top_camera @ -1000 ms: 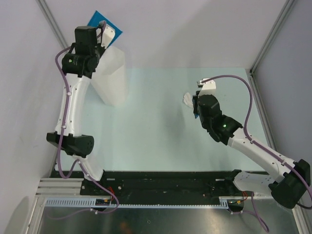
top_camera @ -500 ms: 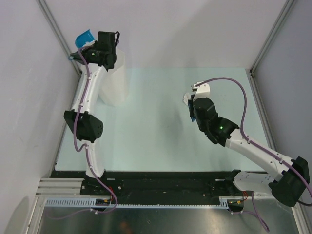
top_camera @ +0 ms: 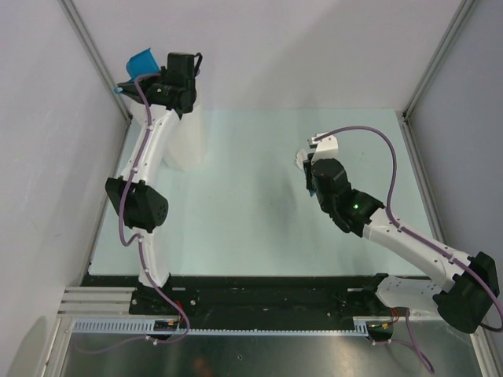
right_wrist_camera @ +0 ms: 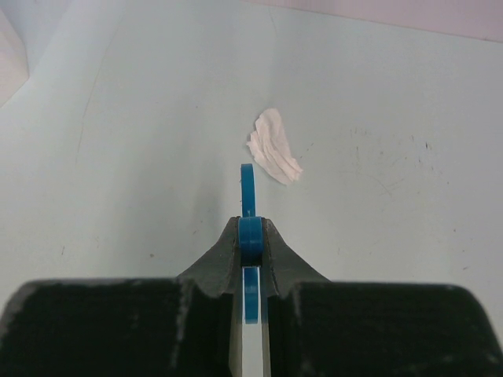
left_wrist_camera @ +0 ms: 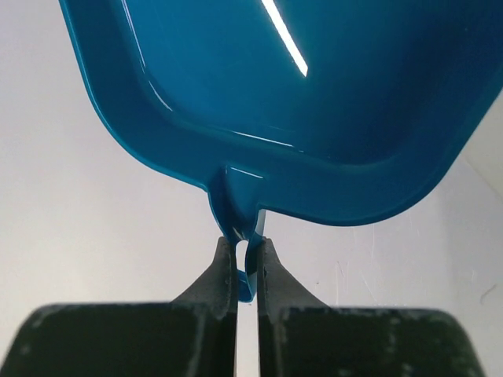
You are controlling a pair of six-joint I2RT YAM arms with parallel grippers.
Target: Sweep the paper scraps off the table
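Paper scraps [right_wrist_camera: 273, 157] show as one crumpled white wad lying on the table [top_camera: 236, 212], right of centre. Nearest, the right tool [right_wrist_camera: 251, 232] is clenched on a thin blue piece [right_wrist_camera: 247, 184] whose tip sits just beside that wad. Far left, the left tool [left_wrist_camera: 247, 251] grips the blue dustpan [left_wrist_camera: 299, 102] by its handle, raised beside the white bin [top_camera: 187, 145].

Glossy smooth blue plastic dustpan [left_wrist_camera: 299, 94]; matt black plastic left claw [left_wrist_camera: 247, 253]; smooth blue plastic handle [right_wrist_camera: 247, 184] in right claw [right_wrist_camera: 251, 232]; creased white paper scrap [right_wrist_camera: 273, 157] on the matt, faintly scuffed mint surface [right_wrist_camera: 118, 181]
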